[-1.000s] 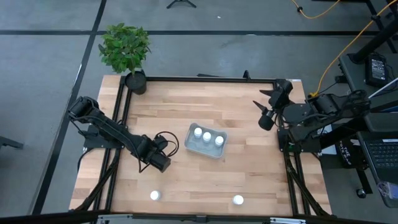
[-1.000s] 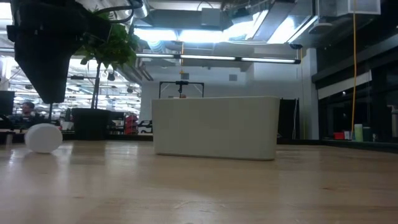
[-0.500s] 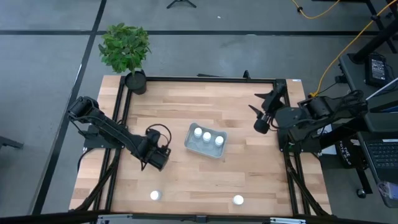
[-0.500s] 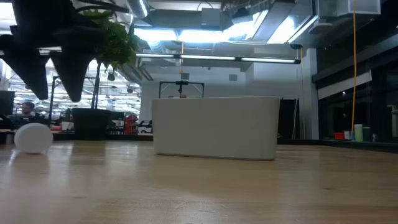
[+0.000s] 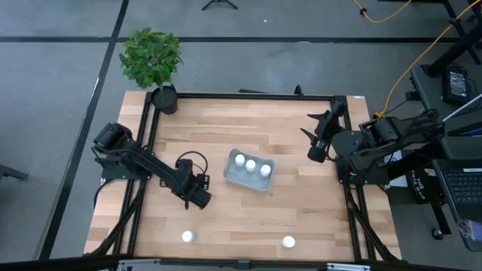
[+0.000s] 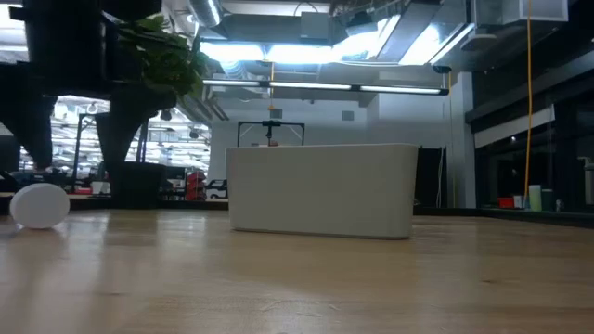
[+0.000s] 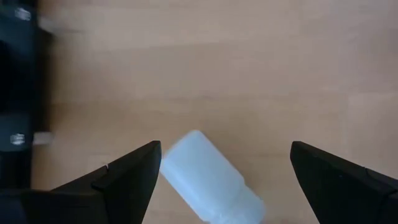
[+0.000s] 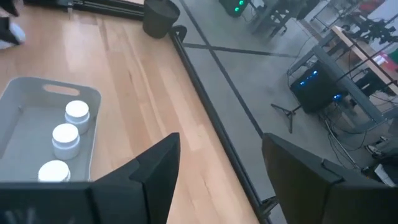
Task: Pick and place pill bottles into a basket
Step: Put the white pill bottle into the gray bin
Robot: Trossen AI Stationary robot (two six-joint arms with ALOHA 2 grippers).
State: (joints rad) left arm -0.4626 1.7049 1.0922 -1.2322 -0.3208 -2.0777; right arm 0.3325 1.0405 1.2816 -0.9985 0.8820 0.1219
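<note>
Three small white cylindrical pill bottles with round white caps already stand in a row inside the shallow pale grey-blue plastic basket, which sits near the middle of the light wooden slatted table. Two more white bottles stand on the table toward its near edge, one on the left and one on the right, well apart from each other and from the basket. A further white bottle lies on its side on the wood, seen in the left wrist view between the fingers of the left gripper; from above it is hidden under that gripper. By this count the task looks about half done, with three bottles left to collect.

The left gripper reaches out over the table just left of the basket, pointing down, jaws spread wide to either side of the lying bottle and not touching it. Closing on it appears to be the step in hand.

The right gripper waits above the right part of the table, well clear of the basket, jaws apart and holding nothing. A green leafy plant in a black pot stands at the far left corner.
</note>
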